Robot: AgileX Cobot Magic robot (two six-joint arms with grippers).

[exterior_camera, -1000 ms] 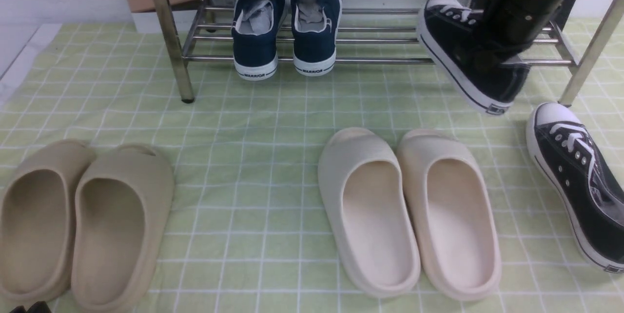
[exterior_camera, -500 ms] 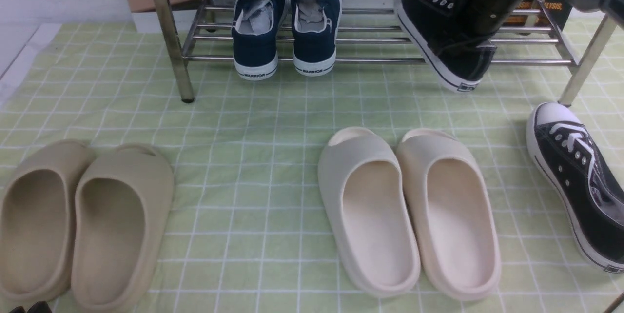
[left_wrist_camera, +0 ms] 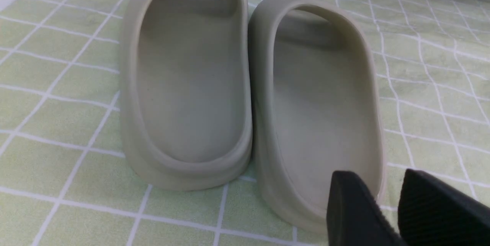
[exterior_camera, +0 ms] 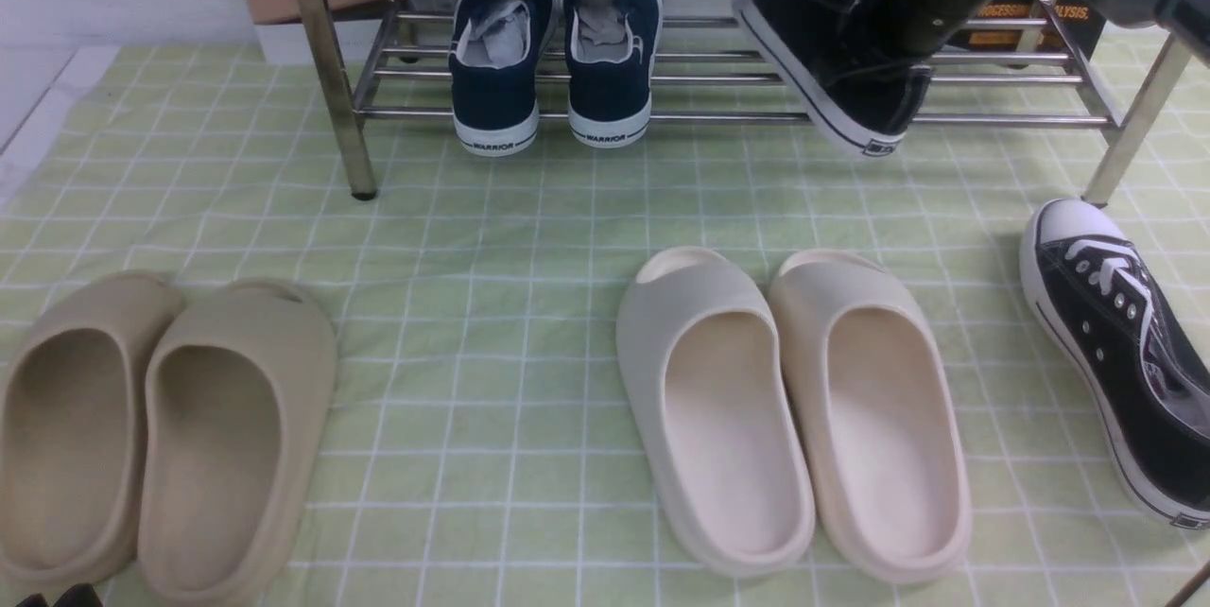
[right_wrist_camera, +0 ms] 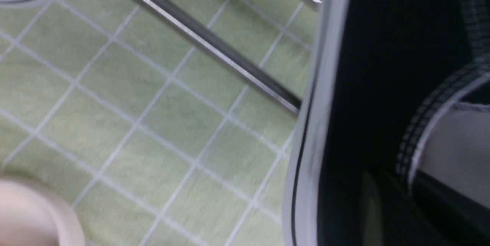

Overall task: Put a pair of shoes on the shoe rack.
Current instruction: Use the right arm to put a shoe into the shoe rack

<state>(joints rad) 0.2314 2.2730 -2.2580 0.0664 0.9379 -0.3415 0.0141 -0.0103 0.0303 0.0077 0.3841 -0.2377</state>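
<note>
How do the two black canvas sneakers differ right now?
The black canvas sneaker in the right gripper is over the chrome tube rack's bars; the black canvas sneaker on the green checked cloth lies outside the rack. The first is gripped, the second untouched. Both have white soles.

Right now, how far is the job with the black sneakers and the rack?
Nothing is finished: the shoe rack holds only the navy sneakers. In hand: the right gripper holds the first black sneaker tilted over the lower bars, heel past the front bar. Left: set it flat, then fetch the second black sneaker from the green cloth. The left gripper is empty by the tan slides.
</note>
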